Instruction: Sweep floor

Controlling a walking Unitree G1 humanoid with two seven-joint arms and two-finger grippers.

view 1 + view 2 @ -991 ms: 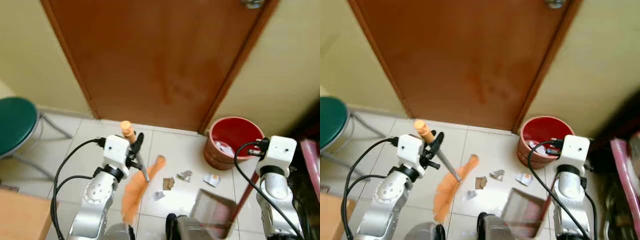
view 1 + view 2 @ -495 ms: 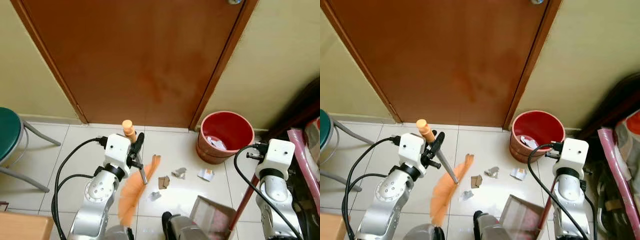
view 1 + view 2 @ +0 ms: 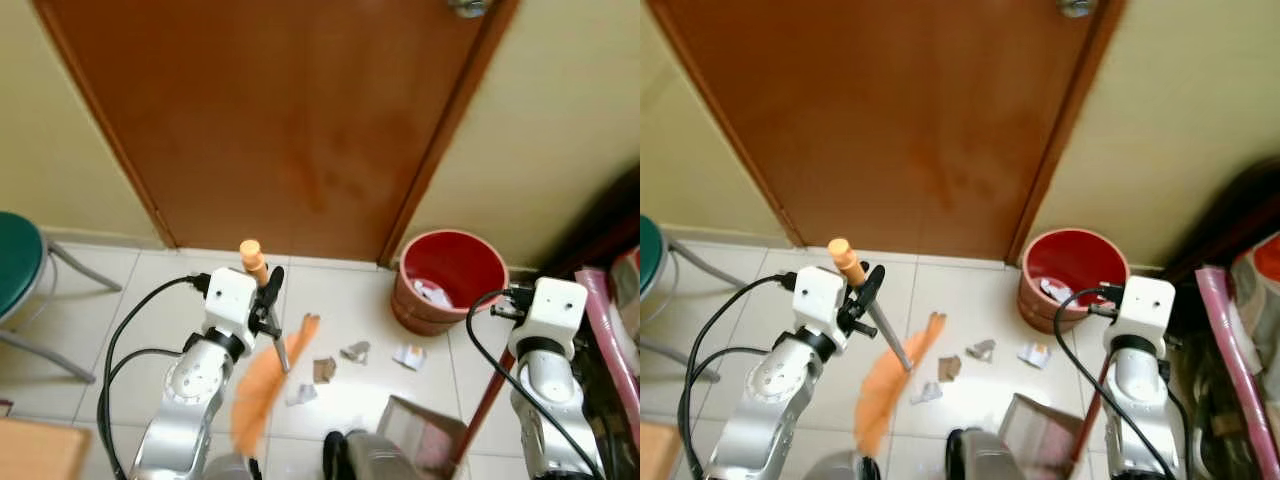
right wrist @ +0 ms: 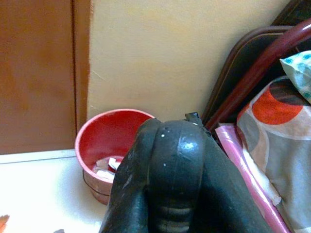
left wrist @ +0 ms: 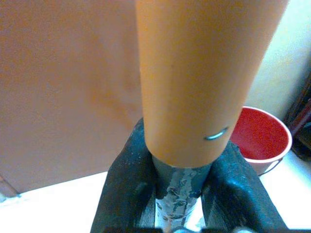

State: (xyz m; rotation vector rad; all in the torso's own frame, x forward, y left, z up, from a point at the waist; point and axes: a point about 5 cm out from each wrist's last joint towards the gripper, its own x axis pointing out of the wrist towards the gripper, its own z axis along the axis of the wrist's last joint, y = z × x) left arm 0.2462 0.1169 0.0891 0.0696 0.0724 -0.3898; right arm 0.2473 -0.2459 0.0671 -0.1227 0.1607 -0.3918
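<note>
Broom (image 3: 262,385) with orange bristles is being held by the left gripper (image 3: 268,300), whose two black fingers (image 5: 127,189) are closed around the grey shaft just below the orange handle cap (image 3: 251,256). Its long axis is running diagonally, from the cap near the door (image 3: 300,110) down and toward the robot, with the bristle head resting on the tiled floor (image 3: 150,290) just left of the debris.

Paper scraps (image 3: 352,352) are lying on the floor between the bristle head and the red bucket (image 3: 452,280), which is standing against the wall in the corner beside the door frame. The dustpan (image 3: 420,438) is lying on the floor on the robot's side of the scraps and to their right, well short of the bucket.

The right gripper (image 4: 170,160) is holding a dark rounded grip, fingers shut on it; judging by the red pole (image 3: 484,415) running down to the pan, this is the dustpan handle.

Assessment: the scraps are lying to the right of the bristles, so the coming stroke is likely a rightward drag toward the pan. The left arm is the nearer one to the debris.
</note>
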